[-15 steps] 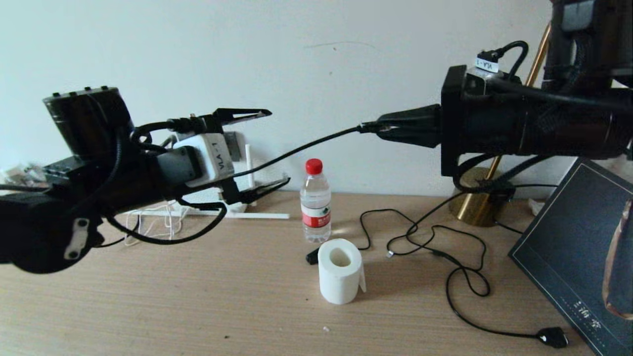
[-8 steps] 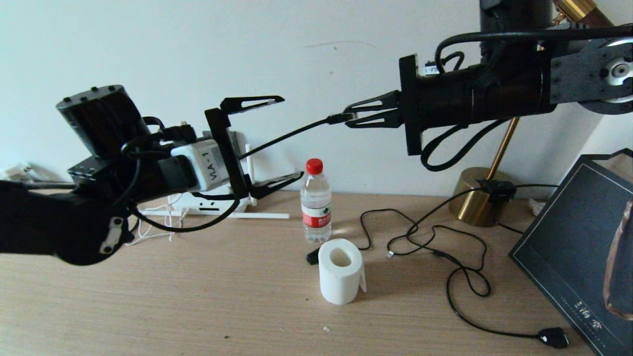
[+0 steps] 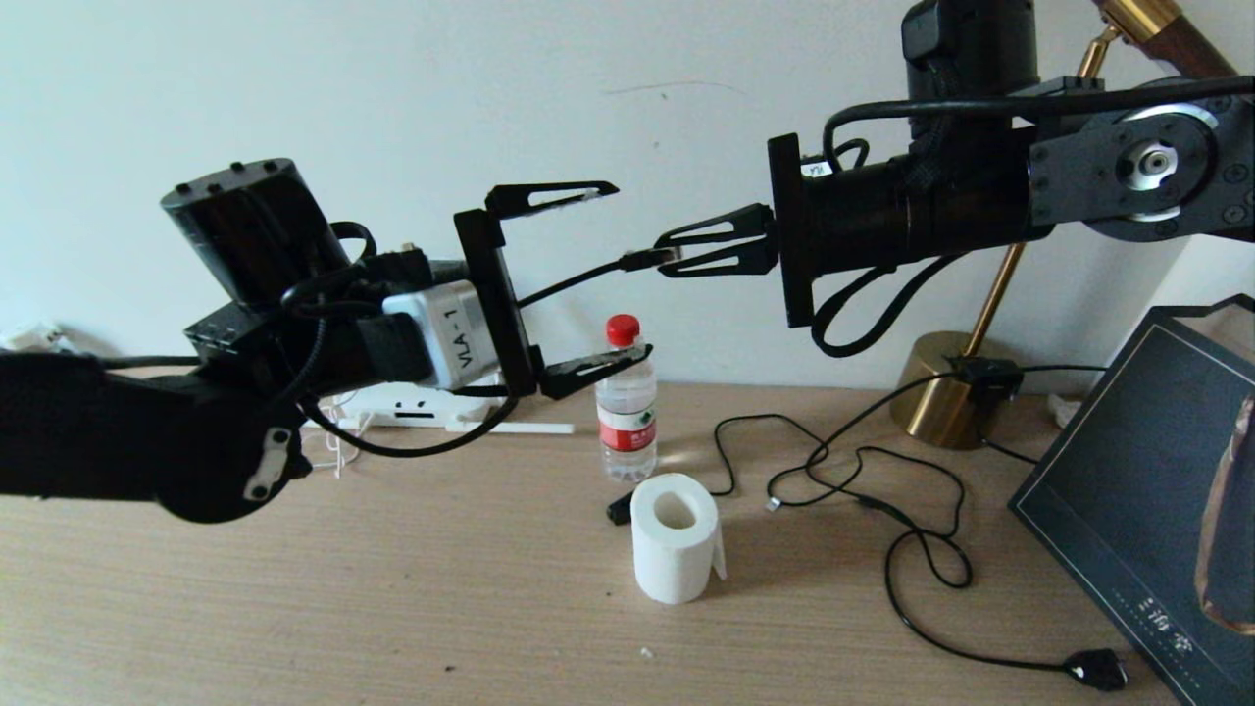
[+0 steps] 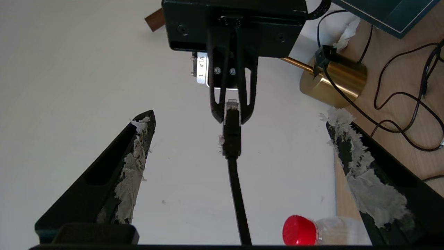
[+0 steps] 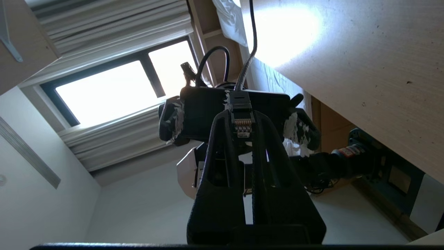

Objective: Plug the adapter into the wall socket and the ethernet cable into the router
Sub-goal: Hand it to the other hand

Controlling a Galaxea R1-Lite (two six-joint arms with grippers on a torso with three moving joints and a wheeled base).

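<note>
- Right gripper (image 3: 669, 257) is pinching the ethernet cable (image 3: 578, 281) by its plug, fingertips closed on it.
- Left gripper (image 3: 608, 275) is gaping wide, cable running between its fingers (image 4: 364, 180).

- 2 grippers: left gripper (image 3: 578, 279), right gripper (image 3: 669, 257)
- 1 ethernet cable (image 3: 574, 282), its plug pinched in the right gripper
- 1 router (image 3: 412, 404), mostly hidden behind the left arm; antennas not countable
- 1 water bottle (image 3: 626, 407), red cap
- 1 toilet paper roll (image 3: 673, 537)
- 1 brass lamp base (image 3: 946, 397)
- 1 thin black cord (image 3: 907, 549) looped on desk, 1 inline switch (image 3: 1096, 669)
- 1 dark paper bag
- 1 desk (image 3: 392, 608)
</note>
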